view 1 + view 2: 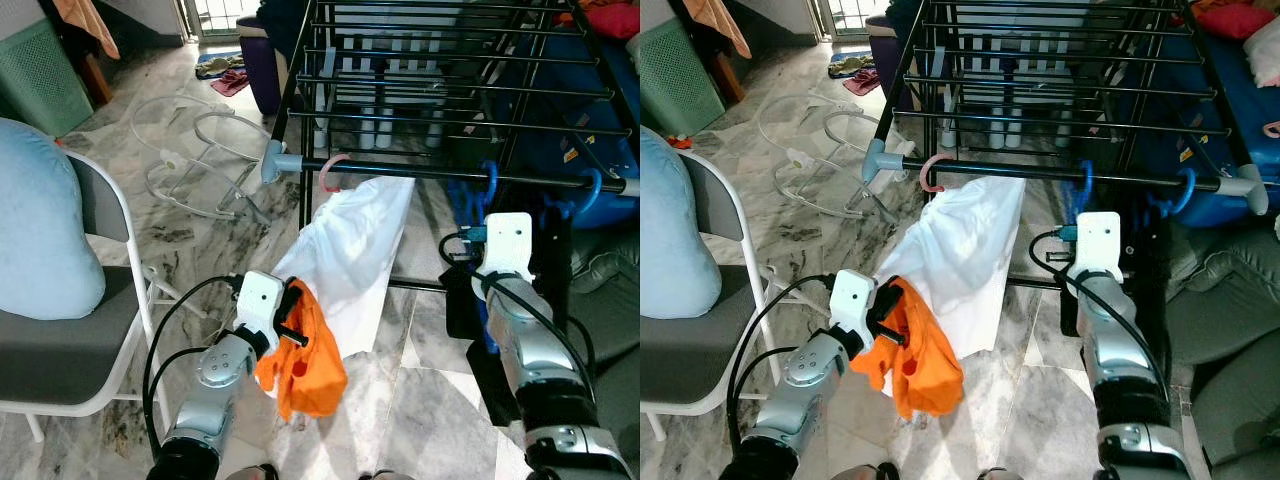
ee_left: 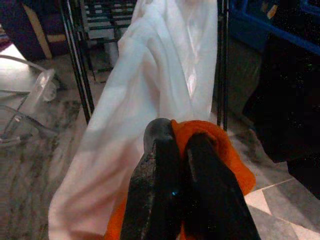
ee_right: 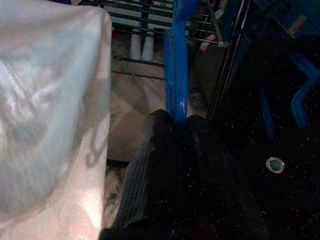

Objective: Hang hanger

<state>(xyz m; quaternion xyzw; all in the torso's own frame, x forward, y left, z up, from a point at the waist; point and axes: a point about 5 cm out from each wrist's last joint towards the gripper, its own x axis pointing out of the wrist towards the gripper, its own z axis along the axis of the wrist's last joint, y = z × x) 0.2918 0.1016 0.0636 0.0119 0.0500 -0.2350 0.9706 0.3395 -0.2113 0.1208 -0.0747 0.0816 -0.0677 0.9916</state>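
Right end effector clamped on blue hanger, left end effector pinching orange cloth

My two arms are silver, built of rounded metal segments with a dull shine. Each wrist carries a white, boxy plastic housing with rounded corners. Black cables loop loosely from my left forearm up to its wrist housing; another black cable curls into my right wrist housing, where a small blue plug sits. A round silver joint cap with small screws marks my left wrist joint. My left tool has two long black fingers with rounded, slightly glossy tips; my right tool has the same pair, matte and finely textured, dark in the shade
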